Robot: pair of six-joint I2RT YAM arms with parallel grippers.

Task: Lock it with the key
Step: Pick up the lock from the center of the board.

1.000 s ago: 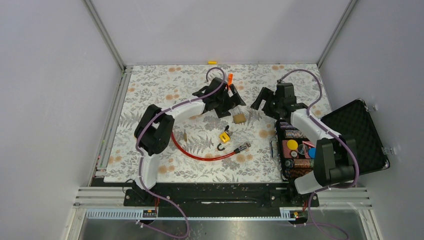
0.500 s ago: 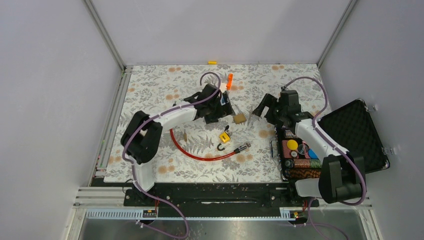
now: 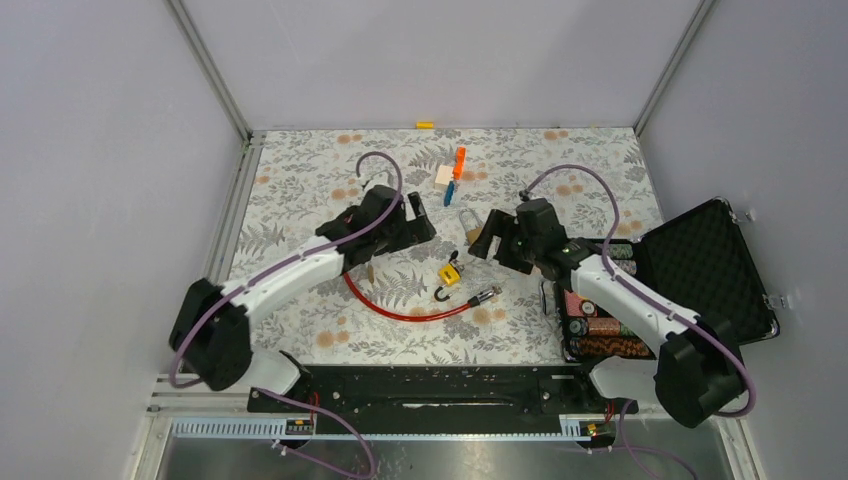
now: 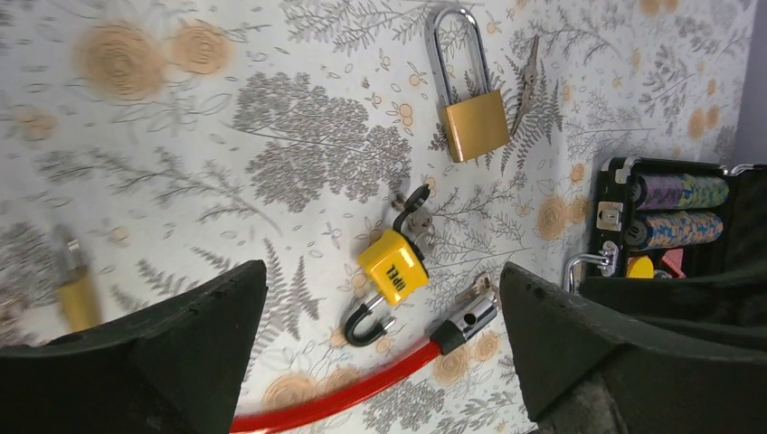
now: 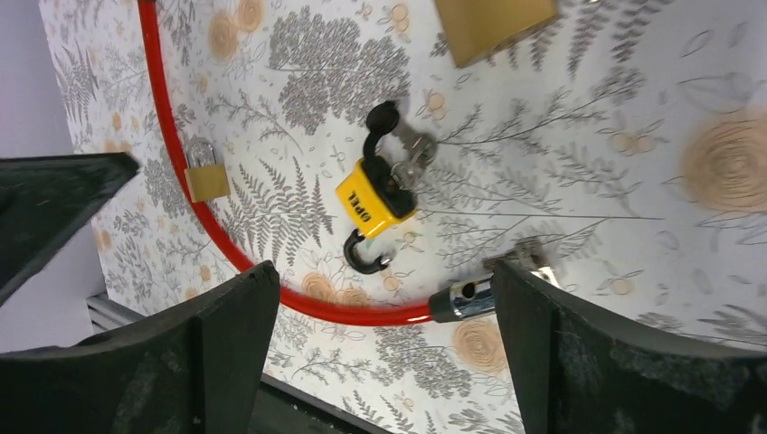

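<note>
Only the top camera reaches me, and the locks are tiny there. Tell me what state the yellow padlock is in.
Observer: The yellow padlock has its black shackle swung open like a hook.
Operator: Say where the key is.
Observer: A black-headed key appears to sit in the end opposite the shackle, with loose keys beside it.
Operator: Now report the brass padlock.
Observer: The brass padlock is closed.
</note>
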